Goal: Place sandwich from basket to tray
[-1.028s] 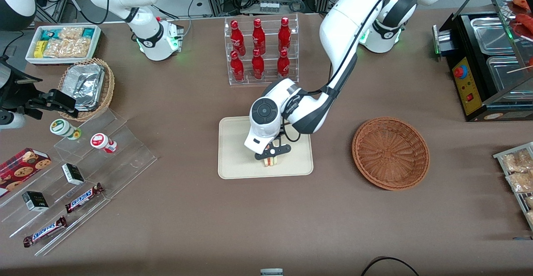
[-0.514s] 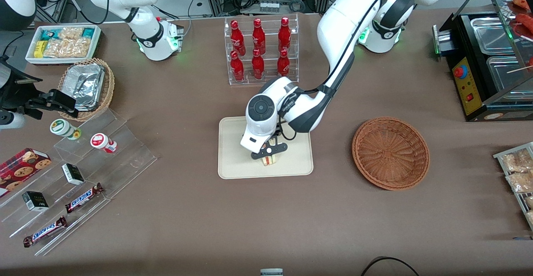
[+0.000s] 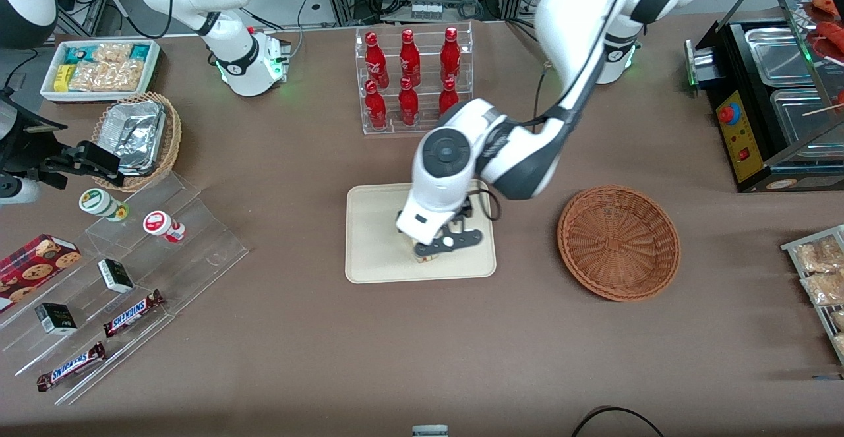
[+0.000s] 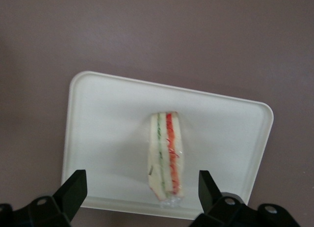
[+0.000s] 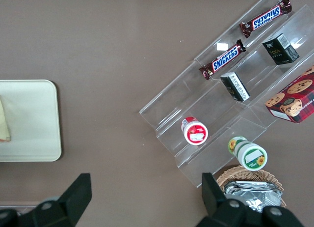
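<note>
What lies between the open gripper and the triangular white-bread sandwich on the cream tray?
Nothing: in the left wrist view the gripper hangs open above the sandwich, which rests on the cream tray, untouched.

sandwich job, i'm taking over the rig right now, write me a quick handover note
Hand: the working arm's hand is open, above the tray, fingers well apart on either side of the sandwich and not touching it.
Sandwich: the small white-bread wedge with red and green filling lies on the flat cream rectangular tray, released.
Basket: the round reddish-brown wicker basket sits beside the tray toward the working arm's end, with nothing in it.
Done: the sandwich is out of the basket and on the tray.
Left: only clearing the arm away, most likely.
</note>
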Motion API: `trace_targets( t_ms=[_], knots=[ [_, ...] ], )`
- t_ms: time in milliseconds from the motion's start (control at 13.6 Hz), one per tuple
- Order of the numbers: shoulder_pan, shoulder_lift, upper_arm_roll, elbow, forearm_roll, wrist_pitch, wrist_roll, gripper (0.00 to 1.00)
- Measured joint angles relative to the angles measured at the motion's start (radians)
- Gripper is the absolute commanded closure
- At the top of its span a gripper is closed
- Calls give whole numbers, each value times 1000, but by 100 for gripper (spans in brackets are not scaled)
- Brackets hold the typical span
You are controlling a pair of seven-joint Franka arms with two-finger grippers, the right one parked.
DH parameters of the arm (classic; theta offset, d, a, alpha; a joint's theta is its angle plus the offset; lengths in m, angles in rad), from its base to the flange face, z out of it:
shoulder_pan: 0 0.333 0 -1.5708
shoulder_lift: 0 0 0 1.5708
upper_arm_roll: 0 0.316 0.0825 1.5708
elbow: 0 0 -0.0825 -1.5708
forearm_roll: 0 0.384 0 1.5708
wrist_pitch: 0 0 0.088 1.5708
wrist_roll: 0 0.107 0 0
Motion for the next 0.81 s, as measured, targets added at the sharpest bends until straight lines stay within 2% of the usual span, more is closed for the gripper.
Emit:
trace_targets(
  t_ms=[220,807],
  knots=[
    [106,-58,6,-38,0,-86,109,0],
    [350,-349,10,-415,0,-51,515,0]
  ],
)
